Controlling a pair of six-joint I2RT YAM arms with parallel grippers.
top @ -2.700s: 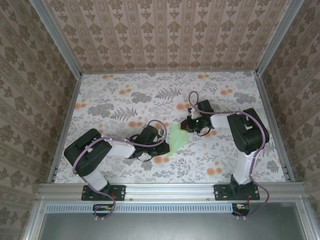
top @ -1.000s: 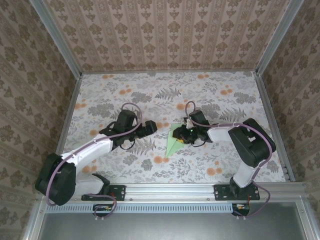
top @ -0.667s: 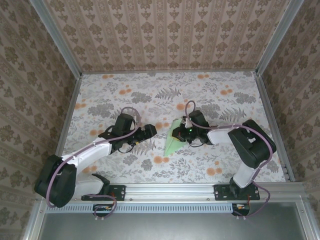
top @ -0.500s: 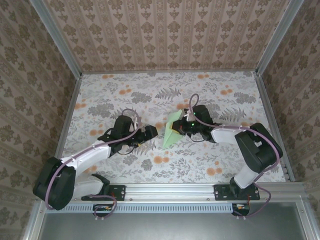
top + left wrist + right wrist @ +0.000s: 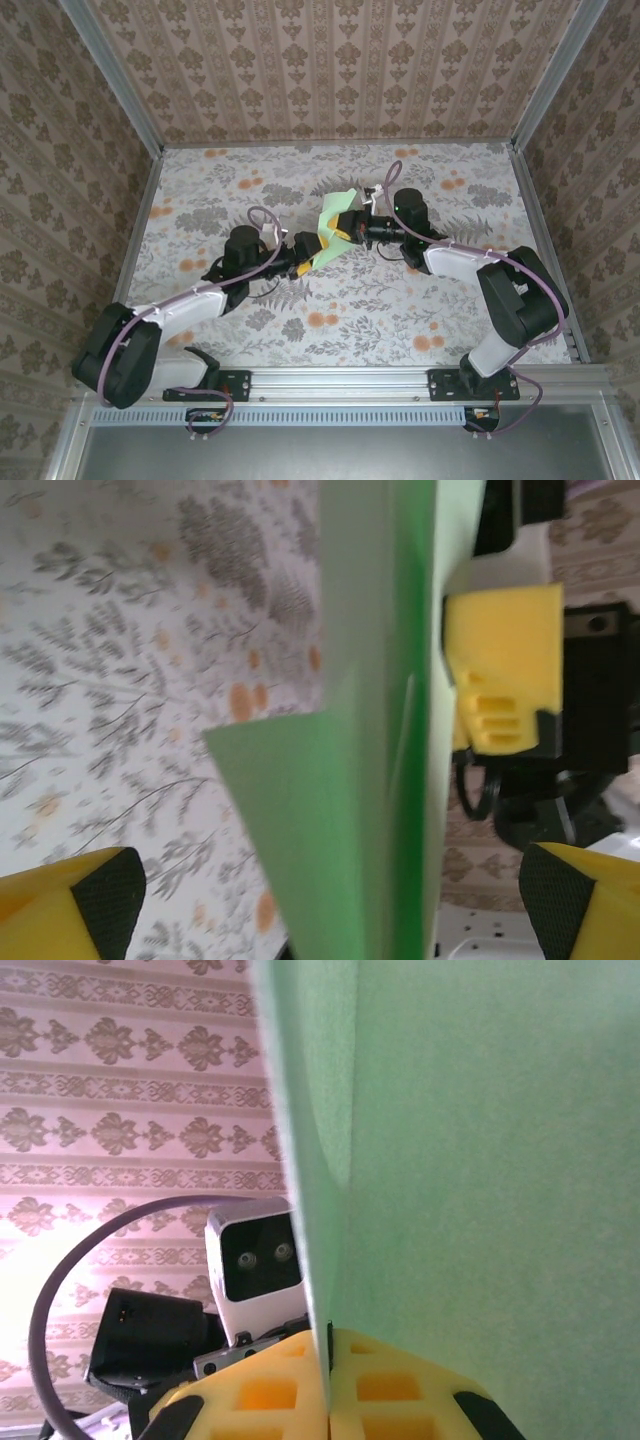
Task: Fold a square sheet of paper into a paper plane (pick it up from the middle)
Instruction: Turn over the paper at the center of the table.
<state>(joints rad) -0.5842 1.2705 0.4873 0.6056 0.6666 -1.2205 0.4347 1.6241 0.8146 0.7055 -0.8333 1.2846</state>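
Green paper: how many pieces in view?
1. The green paper is at centre, pinched in the shut right tool, with the open left tool close beside it. More could be hidden under the arms.

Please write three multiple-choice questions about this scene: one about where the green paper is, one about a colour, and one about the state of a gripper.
1. Where is the folded green paper?
A. lying flat, touched by nothing
B. raised in the air between the left gripper and the right gripper
C. far off to one side, alone

2. What colour are the fingertips of the left gripper?
A. yellow
B. red
C. blue

3. What is the state of the right gripper?
A. wide open
B. shut on nothing
C. shut on the folded green paper

Answers:
1 B: the top view shows the paper lifted between both grippers.
2 A: the left wrist view shows yellow fingertips on either side of the paper.
3 C: the right wrist view shows the yellow fingers pressed together on the paper's edge.
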